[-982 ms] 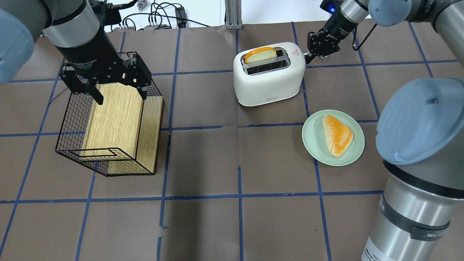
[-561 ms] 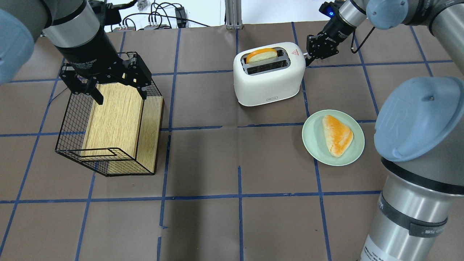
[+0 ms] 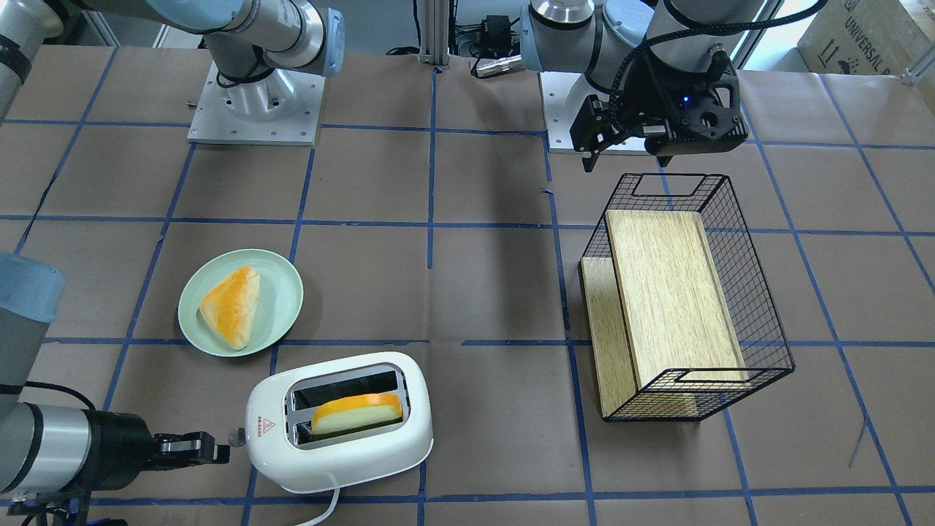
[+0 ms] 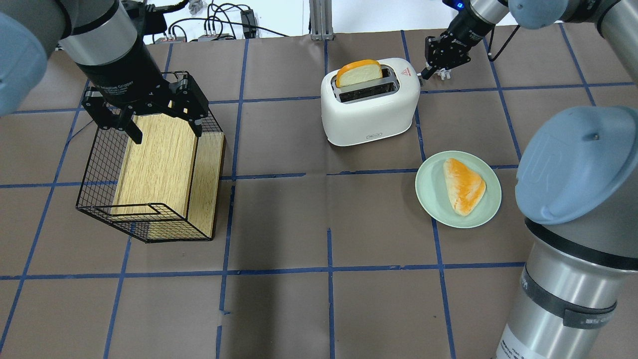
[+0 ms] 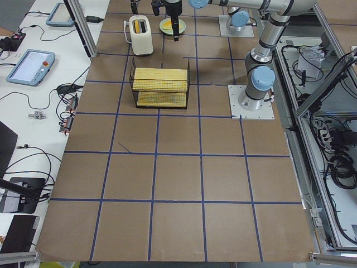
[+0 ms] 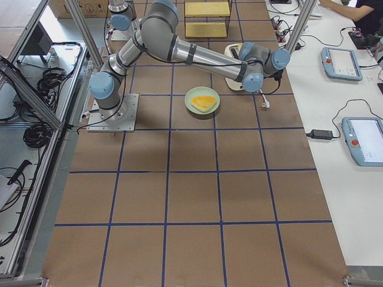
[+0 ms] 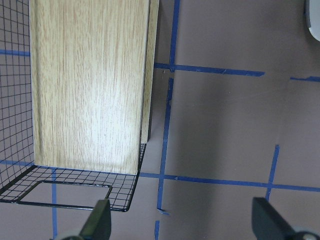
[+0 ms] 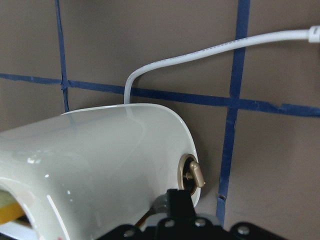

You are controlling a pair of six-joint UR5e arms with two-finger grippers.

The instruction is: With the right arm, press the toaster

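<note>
Bread rises as right gripper, fingers together, lifts off toaster knob; likely needs pressing down again

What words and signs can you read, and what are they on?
"UNIVERSAL R", cut off at the edge: on the cardboard box.
"Adaptive Gripper", first letters faint: on the left gripper, on its black body.
Red warning triangle: on the toaster. The red print under it is too small to read.
Print on the right arm: too blurred.
</note>
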